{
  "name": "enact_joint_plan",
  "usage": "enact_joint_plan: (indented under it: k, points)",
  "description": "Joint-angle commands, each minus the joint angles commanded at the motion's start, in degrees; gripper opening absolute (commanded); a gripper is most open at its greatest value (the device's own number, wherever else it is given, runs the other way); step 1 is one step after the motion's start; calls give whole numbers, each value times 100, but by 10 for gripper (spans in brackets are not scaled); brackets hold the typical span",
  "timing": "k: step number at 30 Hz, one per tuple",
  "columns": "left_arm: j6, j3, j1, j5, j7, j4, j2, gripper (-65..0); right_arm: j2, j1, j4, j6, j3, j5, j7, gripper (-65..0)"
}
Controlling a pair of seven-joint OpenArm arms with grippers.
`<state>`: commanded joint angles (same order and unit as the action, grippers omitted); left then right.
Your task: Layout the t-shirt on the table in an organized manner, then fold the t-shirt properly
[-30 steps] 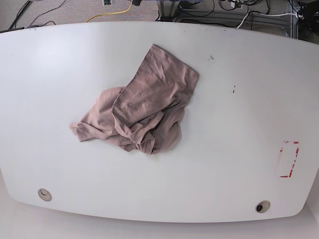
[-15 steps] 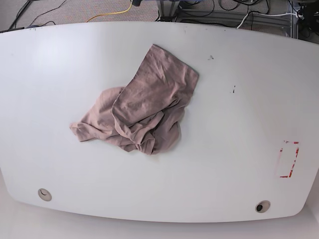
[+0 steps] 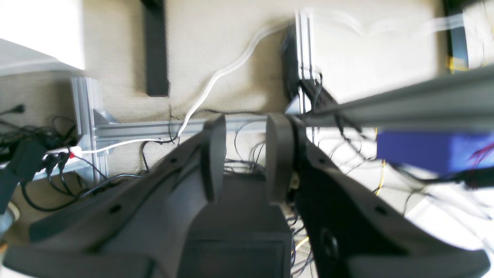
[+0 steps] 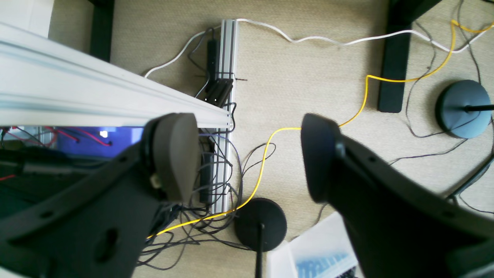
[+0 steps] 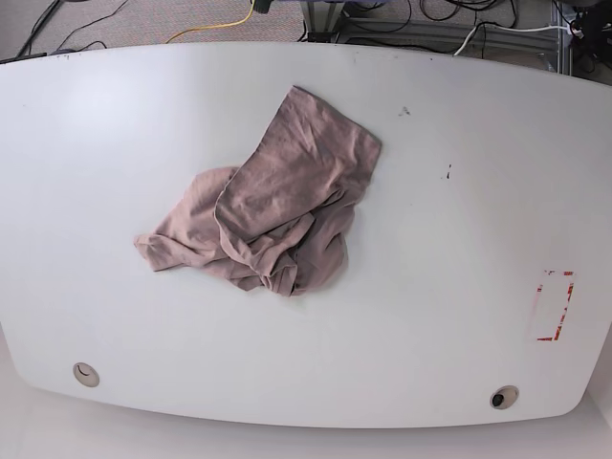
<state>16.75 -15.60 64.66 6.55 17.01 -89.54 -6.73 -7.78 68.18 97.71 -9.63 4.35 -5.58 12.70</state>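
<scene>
T-shirt (image 5: 263,210) crumpled on tabletop (image 5: 459,316), far from both jaws: left narrow, right wide; blind grab risks bunching layers.

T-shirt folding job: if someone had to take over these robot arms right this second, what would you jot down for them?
Left claw: nothing in it, jaws nearly together with a narrow gap, out over the floor and cables, off the table.
Right claw: wide open, nothing in it, also over the floor.
T-shirt: crumpled in a bunched heap a little left of the middle of the table in the base view, untouched by either arm.
Done: nothing yet.
Left: bring both arms over the table, spread the shirt flat, then fold it.
</scene>
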Motion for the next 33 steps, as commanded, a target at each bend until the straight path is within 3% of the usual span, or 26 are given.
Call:
enact_joint_plan:
  k: [5, 15, 22, 33]
  points:
    - [0, -88, 360, 316, 0, -492, -105, -485, 18, 316, 510, 9, 0, -9, 0, -249]
    - [0, -422, 598, 334, 0, -1433, -44, -486, 44, 554, 1275, 18, 9, -9, 0, -252]
    - [0, -615, 229, 325, -9, -1846, 211, -486, 53, 105, 1380, 18, -18, -9, 0, -252]
    - [0, -580, -765, 290, -26, -1811, 211, -486, 360, -914, 1380, 18, -18, -9, 0, -249]
